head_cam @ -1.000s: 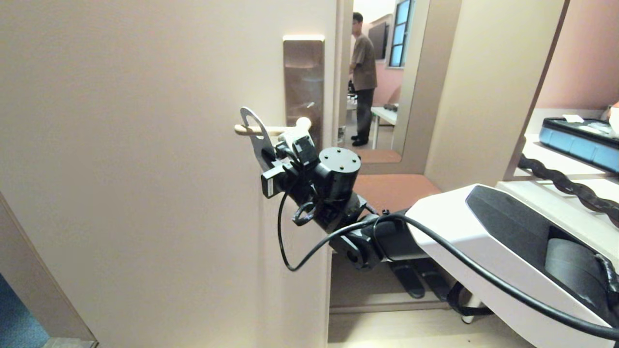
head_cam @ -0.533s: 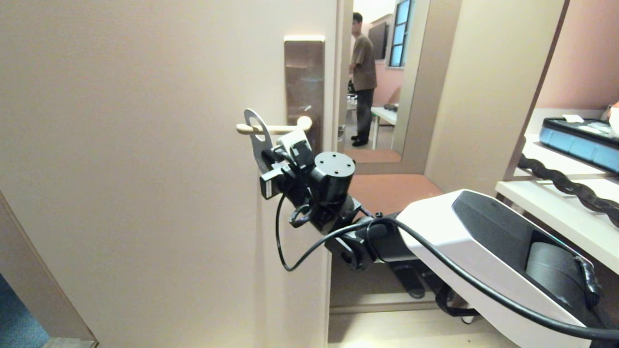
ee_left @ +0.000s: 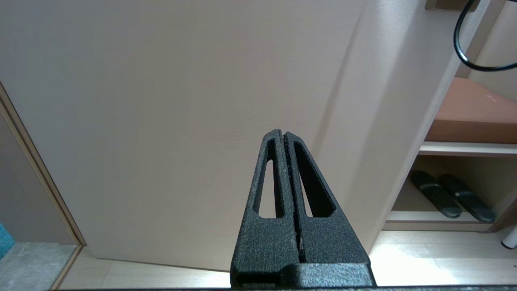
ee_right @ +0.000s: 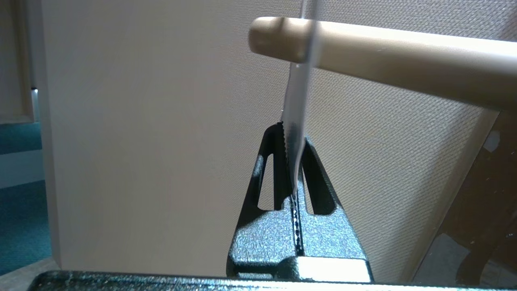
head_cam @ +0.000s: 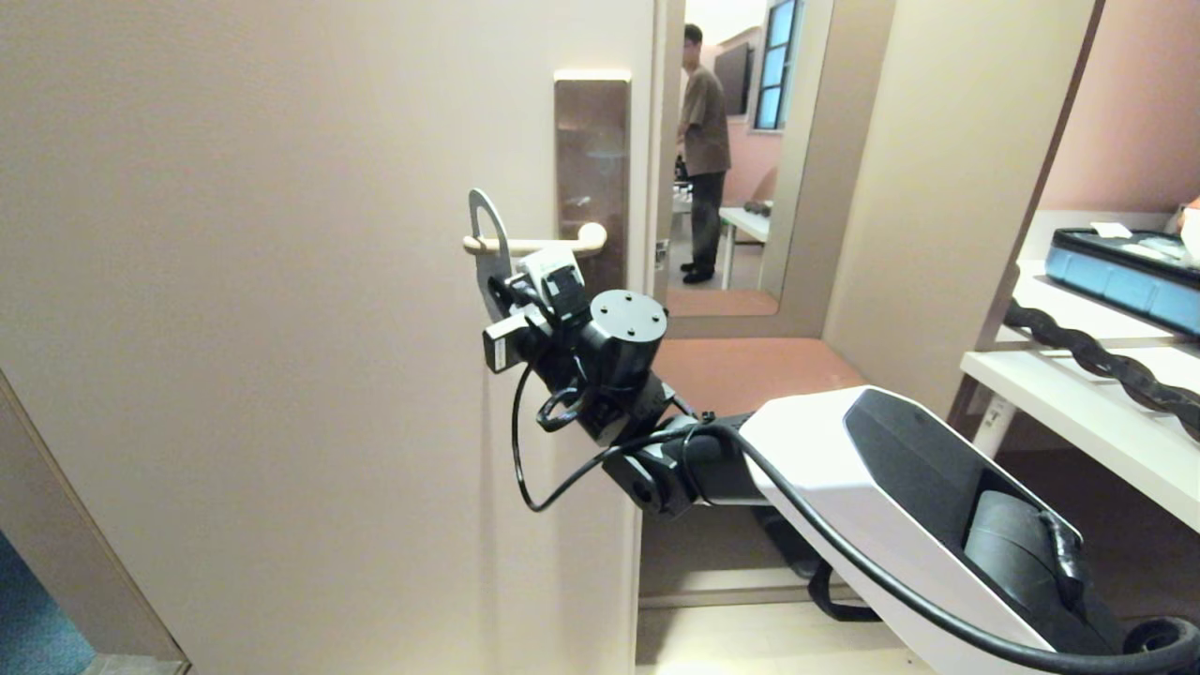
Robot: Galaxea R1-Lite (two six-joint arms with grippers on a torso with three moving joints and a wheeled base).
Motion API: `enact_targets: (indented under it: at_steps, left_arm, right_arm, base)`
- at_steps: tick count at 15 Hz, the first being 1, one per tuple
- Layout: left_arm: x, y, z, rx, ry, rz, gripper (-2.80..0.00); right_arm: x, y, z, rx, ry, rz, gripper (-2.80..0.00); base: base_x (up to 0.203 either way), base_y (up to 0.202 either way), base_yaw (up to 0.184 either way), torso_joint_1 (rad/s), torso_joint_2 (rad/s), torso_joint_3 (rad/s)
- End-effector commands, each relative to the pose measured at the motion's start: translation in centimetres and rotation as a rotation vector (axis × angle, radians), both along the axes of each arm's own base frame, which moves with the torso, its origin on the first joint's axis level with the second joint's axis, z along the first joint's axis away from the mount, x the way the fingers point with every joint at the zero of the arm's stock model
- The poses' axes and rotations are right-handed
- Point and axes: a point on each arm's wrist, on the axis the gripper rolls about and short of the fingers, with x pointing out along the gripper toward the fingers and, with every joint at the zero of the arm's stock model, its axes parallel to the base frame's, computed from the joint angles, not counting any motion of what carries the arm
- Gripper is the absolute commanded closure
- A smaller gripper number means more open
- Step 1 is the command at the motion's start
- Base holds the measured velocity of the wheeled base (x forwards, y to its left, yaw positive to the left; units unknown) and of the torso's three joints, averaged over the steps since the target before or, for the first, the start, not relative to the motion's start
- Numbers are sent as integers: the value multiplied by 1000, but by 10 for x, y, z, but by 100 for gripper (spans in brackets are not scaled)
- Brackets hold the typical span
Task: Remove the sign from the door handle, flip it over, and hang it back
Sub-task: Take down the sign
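My right claw (ee_right: 293, 169) pinches the lower end of the sign (head_cam: 489, 246), which stands edge-on above it, its hole threaded over the tip of the door handle (head_cam: 534, 246), lever running sideways toward the plate.

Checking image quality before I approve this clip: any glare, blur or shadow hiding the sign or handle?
Head view: the metal plate carries soft reflections, and the sign and door handle read clearly. Right wrist view: the sign, edge-on in the right gripper, is blurred and pale; the gripper's base catches glare.
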Motion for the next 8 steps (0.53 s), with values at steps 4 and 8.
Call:
enact_targets:
  at_steps: [4,8]
  left_arm:
    - [0,0,0,-1,1,1,0]
    - [0,0,0,-1,1,1,0]
  right_arm:
    - [1,4,-13,-13,9,2,0]
    - [2,5,-20,-20,17,2,0]
  base:
    - [0,0,0,0,0,0]
    - [0,0,0,0,0,0]
